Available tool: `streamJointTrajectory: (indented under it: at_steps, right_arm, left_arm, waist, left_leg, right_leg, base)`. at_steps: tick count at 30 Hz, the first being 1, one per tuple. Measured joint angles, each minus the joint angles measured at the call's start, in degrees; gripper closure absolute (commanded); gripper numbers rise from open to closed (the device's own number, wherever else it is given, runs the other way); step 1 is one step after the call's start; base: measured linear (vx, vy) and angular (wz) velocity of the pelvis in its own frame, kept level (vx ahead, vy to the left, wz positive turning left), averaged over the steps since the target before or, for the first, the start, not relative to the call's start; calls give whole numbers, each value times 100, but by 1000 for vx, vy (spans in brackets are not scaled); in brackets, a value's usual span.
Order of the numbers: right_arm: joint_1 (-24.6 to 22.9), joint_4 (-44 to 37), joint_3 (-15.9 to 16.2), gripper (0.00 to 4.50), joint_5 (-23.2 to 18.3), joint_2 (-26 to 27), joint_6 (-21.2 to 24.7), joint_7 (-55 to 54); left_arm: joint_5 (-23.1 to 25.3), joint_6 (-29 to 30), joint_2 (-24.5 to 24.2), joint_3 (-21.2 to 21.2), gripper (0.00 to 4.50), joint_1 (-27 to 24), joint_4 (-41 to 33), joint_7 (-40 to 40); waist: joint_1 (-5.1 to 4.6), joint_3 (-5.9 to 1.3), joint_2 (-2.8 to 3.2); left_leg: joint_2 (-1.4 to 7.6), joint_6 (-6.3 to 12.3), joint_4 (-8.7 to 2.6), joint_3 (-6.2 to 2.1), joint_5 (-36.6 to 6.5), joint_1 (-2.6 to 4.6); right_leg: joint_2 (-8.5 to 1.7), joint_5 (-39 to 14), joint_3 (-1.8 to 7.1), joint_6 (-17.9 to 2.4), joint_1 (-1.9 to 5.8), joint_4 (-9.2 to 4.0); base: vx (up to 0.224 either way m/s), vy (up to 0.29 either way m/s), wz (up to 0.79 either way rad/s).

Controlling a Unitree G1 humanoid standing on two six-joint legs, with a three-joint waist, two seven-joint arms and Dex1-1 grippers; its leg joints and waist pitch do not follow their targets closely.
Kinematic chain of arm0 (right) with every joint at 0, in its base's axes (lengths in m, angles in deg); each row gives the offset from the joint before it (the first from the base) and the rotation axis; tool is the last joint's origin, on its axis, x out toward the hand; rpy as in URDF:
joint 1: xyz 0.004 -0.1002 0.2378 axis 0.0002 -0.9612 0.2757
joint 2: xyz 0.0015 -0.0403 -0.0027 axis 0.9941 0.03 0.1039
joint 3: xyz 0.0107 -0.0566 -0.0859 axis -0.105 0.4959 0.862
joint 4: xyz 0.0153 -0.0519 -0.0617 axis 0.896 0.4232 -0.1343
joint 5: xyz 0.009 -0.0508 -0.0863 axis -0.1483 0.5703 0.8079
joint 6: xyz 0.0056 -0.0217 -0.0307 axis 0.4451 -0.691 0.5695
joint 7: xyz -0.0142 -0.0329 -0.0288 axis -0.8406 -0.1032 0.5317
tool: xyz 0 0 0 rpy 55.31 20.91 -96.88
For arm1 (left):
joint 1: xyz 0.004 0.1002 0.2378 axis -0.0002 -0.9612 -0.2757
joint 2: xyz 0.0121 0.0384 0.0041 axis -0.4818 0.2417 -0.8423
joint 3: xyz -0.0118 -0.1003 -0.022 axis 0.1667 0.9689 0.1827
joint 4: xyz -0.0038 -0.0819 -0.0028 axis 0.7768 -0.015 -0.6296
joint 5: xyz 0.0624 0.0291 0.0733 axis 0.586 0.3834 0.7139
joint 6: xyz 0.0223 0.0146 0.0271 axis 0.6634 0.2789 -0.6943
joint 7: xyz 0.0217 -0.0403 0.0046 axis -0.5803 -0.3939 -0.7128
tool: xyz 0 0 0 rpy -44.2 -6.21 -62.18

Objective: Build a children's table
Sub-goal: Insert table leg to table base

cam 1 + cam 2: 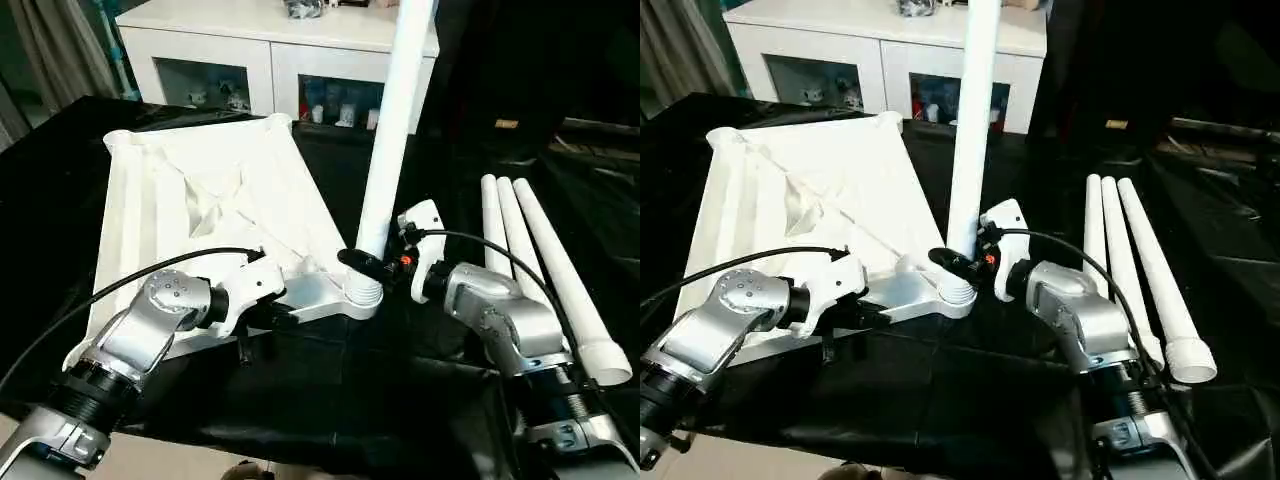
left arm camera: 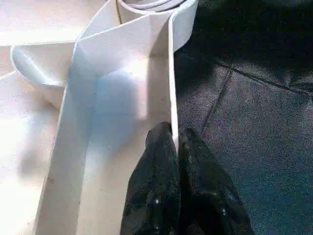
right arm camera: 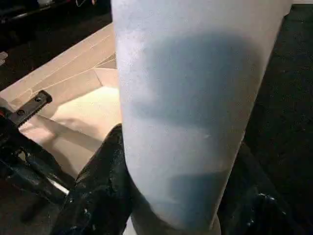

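- One leg (image 1: 392,130) of four stood in a corner socket (image 1: 362,292) of the table top (image 1: 215,205), which lay underside up on the black-covered counter (image 1: 330,385), in front of a white cabinet (image 1: 270,50).
- Three spare legs (image 1: 540,270) lay side by side on the counter to our right, well apart from the top and untouched.
- Our right hand (image 1: 372,265) gripped the standing leg just above the socket, its fingers (image 3: 98,191) about half spread, one each side of the tube, as the right wrist view showed.
- Our left hand (image 2: 175,161) was all but closed, its fingertips (image 2: 159,147) pinching the thin rim wall of the top near that same corner, which we judged was to steady the piece.
- The leg leaned slightly away from plumb; whether it was fully seated or only partly in we could not tell.
- So we judged the job at about a quarter done at best: first leg placed, perhaps needing a last push or twist.
- Left to do, as we read it: three more sockets to fill, among them the far corners (image 1: 118,140), then turning the table onto its legs.
- The far sockets looked a long reach, so we expected the top would need turning on the counter.
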Motion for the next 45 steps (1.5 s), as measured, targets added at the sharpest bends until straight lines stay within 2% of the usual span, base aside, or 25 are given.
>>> streamJointTrajectory:
  at_steps: [2, 8, 15, 20, 25, 31, 37, 42, 45]
  right_arm:
    - [-202, -47, -144, 263, -58, 96, -138, -64]
    - [-659, -176, -373, 263, -205, 379, -595, -267]
    - [-1094, -571, -285, 263, -106, 371, -863, -303]
    - [-984, -667, 33, 263, 202, 126, -859, -164]
    - [-507, -330, 321, 263, 431, -81, -650, 189]
    - [-310, -232, 499, 263, 492, -328, -462, 712]
    - [-380, -115, 398, 263, 376, -367, -504, 1011]
    - [-664, -78, 314, 263, 157, -382, -781, 1341]
    - [-779, -77, 318, 263, 81, -442, -945, 1626]
  left_arm:
    - [6, -11, 21, 16, 450, -20, -1, -25]
    - [22, -9, 64, 50, 450, -19, 35, -28]
    - [25, -14, 83, 50, 450, -19, 60, 56]
    - [30, -103, 52, 50, 450, 25, 186, 176]
    - [77, -146, -14, 38, 450, 51, 231, 304]
    - [113, -233, -118, -20, 450, 73, 231, 505]
    - [136, -269, -122, -29, 450, 98, 288, 626]
    - [113, -453, -151, -64, 450, 96, 384, 934]
    - [64, -498, -218, -76, 450, 95, 395, 1142]
  waist:
    - [8, -13, -29]
    - [0, -15, -29]
    - [1, -19, -23]
    - [-20, -34, -36]
    - [-55, -78, -107]
    - [-37, -112, -160]
    - [-13, -126, -182]
    - [-9, -119, -171]
    - [-9, -119, -171]
  left_leg:
    - [1, 0, -2, 0, 0, 2]
    - [0, 1, -4, 10, -1, 6]
    - [0, 0, -17, 10, -1, 16]
    - [0, 0, -23, 10, -1, 27]
    - [2, -1, -33, 9, -1, 31]
    - [2, -1, -36, 9, -2, 31]
    - [2, 0, -40, 9, -3, 46]
    - [-1, 8, -70, 9, -12, 112]
    - [-3, 9, -79, 9, -12, 114]
  right_leg:
    - [0, -4, -1, 7, 3, 0]
    - [-5, -19, 3, 32, 7, -4]
    - [-5, -25, 2, 42, 15, -10]
    - [-5, -26, 2, 43, 20, -16]
    - [-3, -26, -1, 43, 16, -18]
    - [-3, -25, -1, 41, 22, -31]
    - [-3, -24, -5, 40, 47, -57]
    - [-3, -32, -7, 53, 97, -119]
    - [-3, -32, -6, 53, 101, -131]
  base:
    - [0, 0, 0]
    - [0, 0, 0]
    - [0, 0, 0]
    - [0, 0, 0]
    - [0, 0, 0]
    - [0, 0, 0]
    - [0, 0, 0]
    - [0, 0, 0]
    - [0, 0, 0]
